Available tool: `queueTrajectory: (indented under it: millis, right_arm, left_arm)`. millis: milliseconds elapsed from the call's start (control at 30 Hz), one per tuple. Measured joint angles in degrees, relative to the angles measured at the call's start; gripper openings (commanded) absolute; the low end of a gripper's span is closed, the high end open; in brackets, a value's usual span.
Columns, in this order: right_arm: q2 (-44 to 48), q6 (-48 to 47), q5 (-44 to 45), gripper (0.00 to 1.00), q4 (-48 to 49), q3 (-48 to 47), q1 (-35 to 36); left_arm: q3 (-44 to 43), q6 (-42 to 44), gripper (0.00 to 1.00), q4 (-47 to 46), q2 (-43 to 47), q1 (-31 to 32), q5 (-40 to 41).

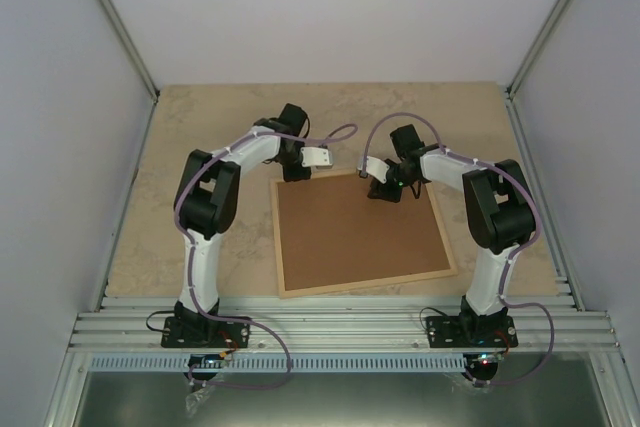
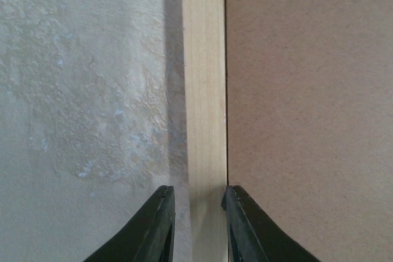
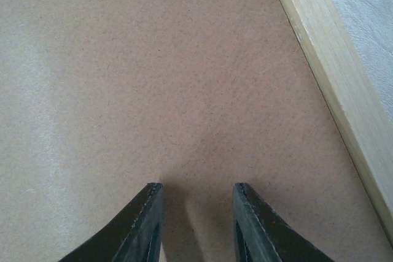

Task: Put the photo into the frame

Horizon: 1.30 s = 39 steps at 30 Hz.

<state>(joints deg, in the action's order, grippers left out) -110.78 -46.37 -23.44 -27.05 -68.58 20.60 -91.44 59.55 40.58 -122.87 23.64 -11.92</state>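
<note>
A flat brown backing board (image 1: 360, 232) lies near the middle of a beige, mottled tabletop (image 1: 200, 127), turned slightly askew to the table's edges. Close up, the board is finely speckled fibreboard and the tabletop looks rough and stone-like, with pale patches. Plain white walls (image 1: 330, 7) enclose the table on three sides. Ribbed aluminium rails (image 1: 340, 325) run along the near edge, with a slotted strip (image 1: 340, 360) just below them.

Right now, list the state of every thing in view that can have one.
frame: lying flat on the table, backing board seated in it.
backing board: flat inside the frame, brown face up.
left gripper: open, astride the frame's edge.
right gripper: open over the backing board, holding nothing.
photo: not in view.
</note>
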Motion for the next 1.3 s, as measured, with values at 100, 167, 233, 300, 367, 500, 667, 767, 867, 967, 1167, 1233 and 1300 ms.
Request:
queueTrajectory:
  millis: [100,167,233,300,367,500,667,767,867,967,1167,1233,1300]
  right_arm:
    - [0.0,-0.11,0.0,0.33,-0.02,0.0,0.0]
    - [0.0,-0.13,0.0,0.33,-0.02,0.0,0.0]
    - [0.0,-0.13,0.0,0.33,0.0,0.0,0.0]
    - [0.0,-0.15,0.0,0.33,0.04,0.0,0.0]
    - [0.0,-0.17,0.0,0.33,0.04,0.0,0.0]
    - [0.0,-0.31,0.0,0.33,0.02,0.0,0.0]
    - [-0.02,-0.31,0.13,0.34,-0.04,-0.28,-0.22]
    - [-0.17,-0.22,0.15,0.33,-0.68,-0.85,-0.22]
    - [-0.72,0.11,0.24,0.34,-1.53,-1.95,-0.22]
    - [-1.44,0.42,0.46,0.34,-1.77,-3.21,-0.22]
    - [-2.21,1.25,1.31,0.34,-2.27,-4.81,0.22]
    - [-2.21,1.51,1.44,0.34,-2.43,-4.98,0.48]
    - [-2.23,2.05,1.46,0.35,-2.62,-5.35,0.74]
  left_arm:
    - [-1.07,1.64,0.26,1.38,-0.61,0.11,0.04]
    - [-2.51,2.71,0.26,3.13,-1.49,0.22,-0.04]
    - [-3.45,3.74,0.25,4.39,-2.34,0.42,0.15]
    - [-3.93,4.57,0.26,4.96,-2.67,0.63,0.55]
    - [-4.33,5.2,0.26,5.35,-2.84,0.87,1.16]
    - [-7.56,4.92,0.3,8.11,-4.26,0.9,1.36]
    - [-15.96,2.54,0.33,14.97,-8.66,-0.94,-3.13]
    - [-16.59,0.96,0.33,15.34,-8.74,-2.14,-5.49]
    - [-16.61,-0.28,0.34,15.17,-8.59,-2.99,-6.4]
    - [-16.09,-1.07,0.34,14.4,-8.17,-3.63,-6.49]
    - [-14.12,-1.99,0.36,12.96,-7.45,-3.96,-6.64]
    - [-13.75,-2.36,0.37,12.48,-7.28,-3.82,-6.84]
    - [-13.35,-2.69,0.37,11.98,-7.13,-3.58,-7.13]
